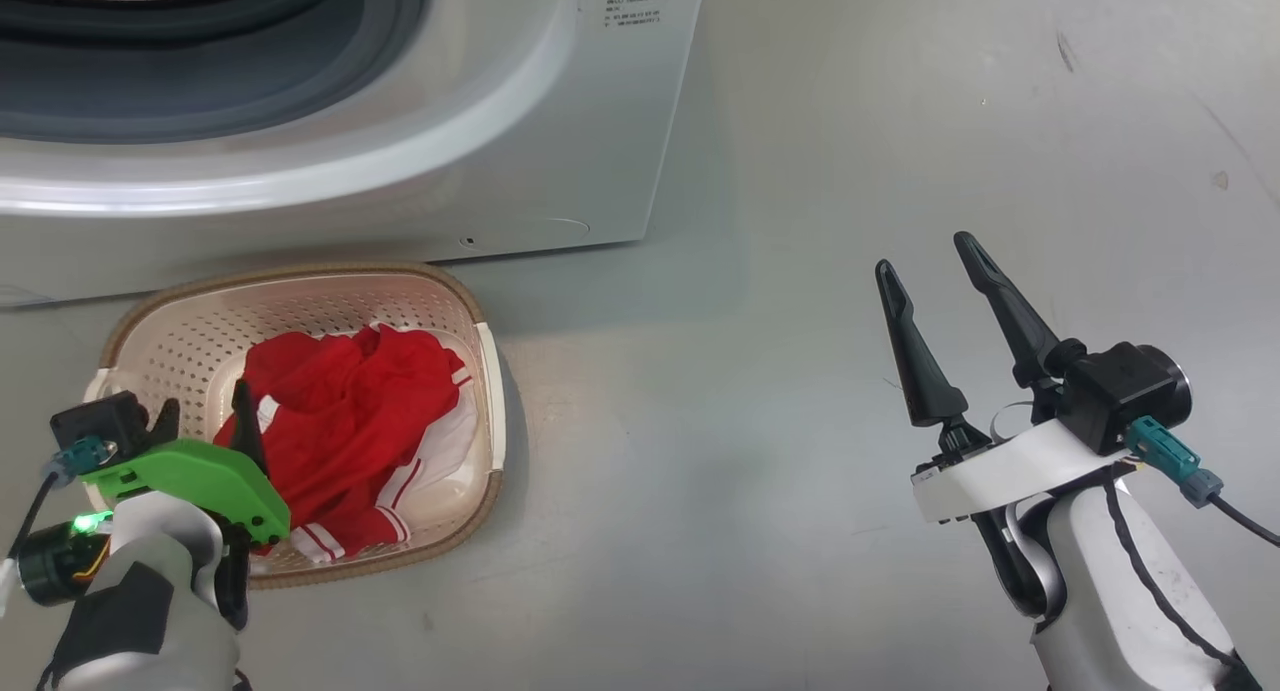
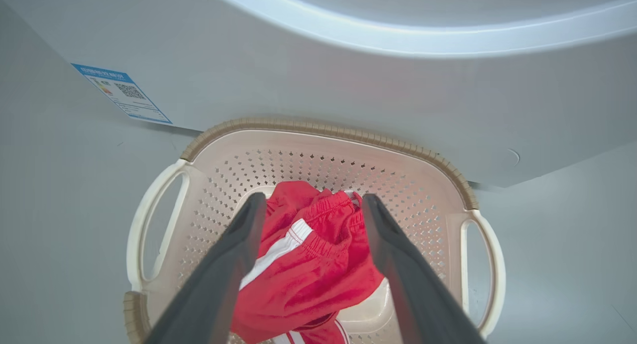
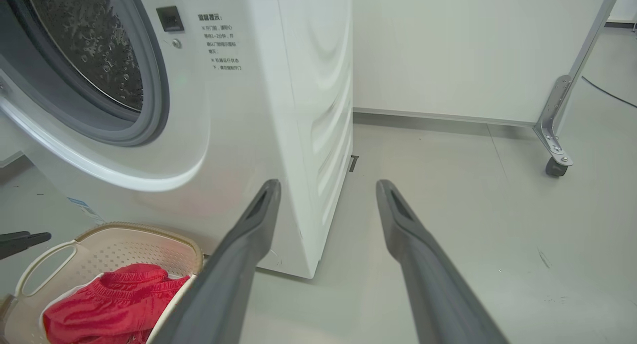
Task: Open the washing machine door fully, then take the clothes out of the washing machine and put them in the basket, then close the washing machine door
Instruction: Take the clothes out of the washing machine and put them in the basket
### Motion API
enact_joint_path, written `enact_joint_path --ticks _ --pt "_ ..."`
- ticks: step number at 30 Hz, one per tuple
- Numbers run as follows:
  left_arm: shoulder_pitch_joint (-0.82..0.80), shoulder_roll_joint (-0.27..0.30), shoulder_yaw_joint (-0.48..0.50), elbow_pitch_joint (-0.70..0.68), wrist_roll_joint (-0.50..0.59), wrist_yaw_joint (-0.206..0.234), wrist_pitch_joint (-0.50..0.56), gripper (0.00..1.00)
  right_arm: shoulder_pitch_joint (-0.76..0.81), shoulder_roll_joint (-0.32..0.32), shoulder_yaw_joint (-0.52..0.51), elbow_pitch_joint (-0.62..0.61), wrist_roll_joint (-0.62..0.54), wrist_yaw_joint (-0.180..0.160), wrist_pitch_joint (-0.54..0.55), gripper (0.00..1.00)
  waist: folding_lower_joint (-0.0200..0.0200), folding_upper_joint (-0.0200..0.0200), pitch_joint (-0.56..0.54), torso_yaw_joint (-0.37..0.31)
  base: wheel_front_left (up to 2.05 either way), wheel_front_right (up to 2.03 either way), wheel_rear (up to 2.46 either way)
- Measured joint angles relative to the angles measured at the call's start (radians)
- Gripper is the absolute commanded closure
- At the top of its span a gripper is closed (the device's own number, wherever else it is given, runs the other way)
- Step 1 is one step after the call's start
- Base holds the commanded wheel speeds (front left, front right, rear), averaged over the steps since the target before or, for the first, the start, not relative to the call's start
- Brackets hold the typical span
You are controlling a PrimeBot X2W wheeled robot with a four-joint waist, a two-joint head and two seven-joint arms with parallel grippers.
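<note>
Left end effector (image 2: 313,199) hangs right over the basket (image 2: 328,130) with its fingers (image 2: 219,274) spread wide and nothing pinched between them. It points down at the clothes (image 2: 308,274), which lie in a red heap with white stripes on the basket's bottom. My read: that's a drop pose, low enough that fabric lands inside instead of draping over the rim.

Right end effector (image 1: 925,254) is also spread and empty, parked well off to the side over bare floor (image 1: 760,471) (out of the way, I'd guess, so the arms don't tangle).

The basket sits on the floor tight against the front of the washing machine (image 1: 560,121), just below the opening, which makes for a short carry. What the right wrist view shows of the drum (image 3: 94,45) looks bare, so closing the washing machine door is probably what's left.
</note>
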Motion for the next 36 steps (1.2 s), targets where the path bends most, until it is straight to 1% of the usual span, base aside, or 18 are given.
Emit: enact_joint_path --ticks 3,9,12,14,15,16,23,27,36 --pt "0.004 0.000 -0.012 -0.019 0.013 -0.008 -0.008 0.00 0.000 0.005 -0.002 0.010 0.000 0.000 0.000 0.00 0.0000 0.0000 -0.031 0.009 0.00 0.00 0.00" --pt "0.027 0.000 -0.032 -0.063 0.036 -0.012 -0.008 0.00 0.006 0.004 -0.013 0.025 0.008 0.000 0.000 0.00 0.0000 0.0000 -0.087 0.025 0.00 0.00 0.00" --pt "0.036 -0.002 -0.030 -0.139 0.043 -0.018 -0.008 0.00 0.019 0.004 -0.029 0.032 0.009 0.000 0.000 0.00 0.0000 0.0000 -0.122 0.036 0.00 0.00 0.00" --pt "0.037 -0.005 -0.038 -0.192 0.067 -0.022 -0.008 0.00 0.036 0.003 -0.042 0.037 0.009 0.000 0.000 0.00 0.0000 0.0000 -0.145 0.044 0.00 0.00 0.00" --pt "0.040 -0.007 -0.054 -0.239 0.092 -0.025 -0.008 0.00 0.053 0.002 -0.058 0.040 0.011 0.000 0.000 0.00 0.0000 0.0000 -0.167 0.054 0.00 0.00 0.00" --pt "0.040 -0.007 -0.054 -0.239 0.092 -0.025 -0.008 0.00 0.053 0.002 -0.058 0.040 0.011 0.000 0.000 0.00 0.0000 0.0000 -0.167 0.054 0.00 0.00 0.00" --pt "0.114 -0.019 -0.043 -0.389 0.103 -0.031 -0.009 0.00 0.090 0.003 -0.099 0.043 0.031 0.000 0.000 0.00 0.0000 0.0000 -0.242 0.091 0.00 0.00 0.00" --pt "0.144 -0.024 -0.051 -0.473 0.136 -0.034 -0.011 0.00 0.121 0.002 -0.115 0.044 0.034 0.000 0.000 0.00 0.0000 0.0000 -0.282 0.114 0.00 0.00 0.00" --pt "0.261 -0.033 -0.057 -0.611 0.154 -0.035 -0.011 0.00 0.161 0.004 -0.126 0.046 0.034 0.000 0.000 0.00 0.0000 0.0000 -0.357 0.156 0.00 0.00 0.00"
